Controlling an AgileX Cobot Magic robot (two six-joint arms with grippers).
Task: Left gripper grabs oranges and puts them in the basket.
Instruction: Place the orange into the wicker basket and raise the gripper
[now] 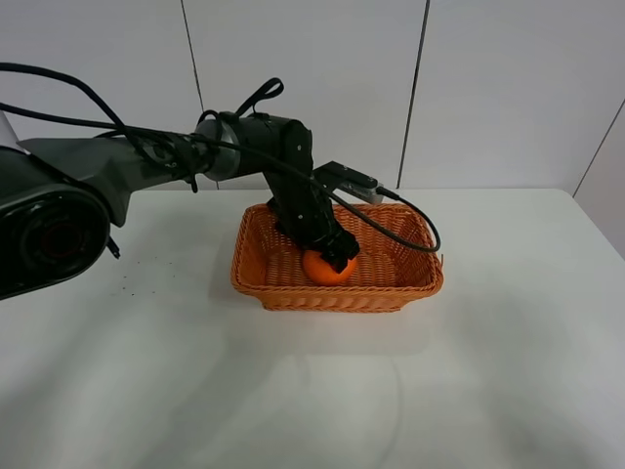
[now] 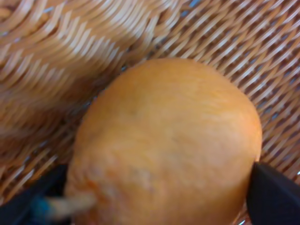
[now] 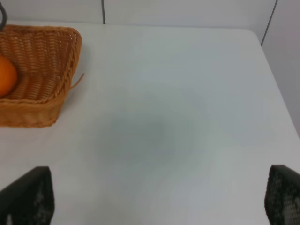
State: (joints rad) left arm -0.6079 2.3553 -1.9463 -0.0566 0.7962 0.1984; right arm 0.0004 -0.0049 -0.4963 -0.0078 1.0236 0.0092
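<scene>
The worktop (image 1: 508, 371) held the basket (image 1: 391, 293). The right tool (image 3: 159, 197) hung over the worktop, fingers wide apart. The left tool (image 1: 339, 256) was down in the basket, opening around the orange (image 1: 325, 271), which was low by the woven floor. It looked like the put-down step. Next, the fingers should finish letting go, then lift out.

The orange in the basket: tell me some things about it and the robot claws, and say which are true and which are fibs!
1. The orange lies inside the wicker basket. True.
2. The left gripper has its fingers on both sides of the orange. True.
3. The right gripper holds another orange. False: it is open and empty above the white table.
4. The basket is tipped on its side. False: it stands upright on the table.
</scene>
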